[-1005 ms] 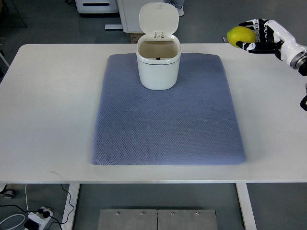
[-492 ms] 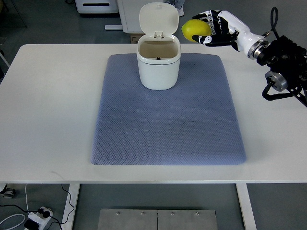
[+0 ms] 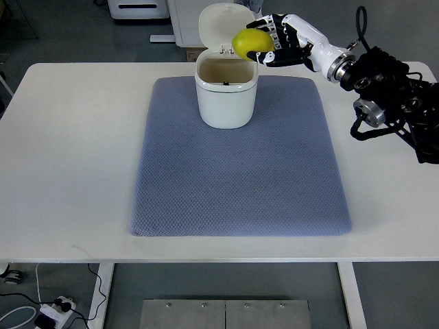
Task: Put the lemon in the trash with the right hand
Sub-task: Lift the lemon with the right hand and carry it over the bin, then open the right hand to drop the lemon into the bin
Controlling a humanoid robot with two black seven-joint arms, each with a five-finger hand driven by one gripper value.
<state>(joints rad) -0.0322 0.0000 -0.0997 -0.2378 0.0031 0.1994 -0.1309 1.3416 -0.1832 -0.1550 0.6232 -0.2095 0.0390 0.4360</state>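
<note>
My right hand (image 3: pixel 269 42) reaches in from the right edge and is shut on a yellow lemon (image 3: pixel 250 42). The lemon hangs in the air over the right rim of the white trash bin (image 3: pixel 226 92), whose lid (image 3: pixel 225 25) stands open at the back. The bin stands upright at the far middle of a grey-blue mat (image 3: pixel 240 164). Its inside looks empty from here. My left arm does not show.
The mat lies on a white table (image 3: pixel 68 151). White cabinets (image 3: pixel 137 8) stand on the floor beyond the far edge. The black joints of my right arm (image 3: pixel 391 89) hover over the table's far right.
My right hand has carried the lemon leftward, from the far right corner of the table to just above the bin's right rim. More of the arm has come into view.
</note>
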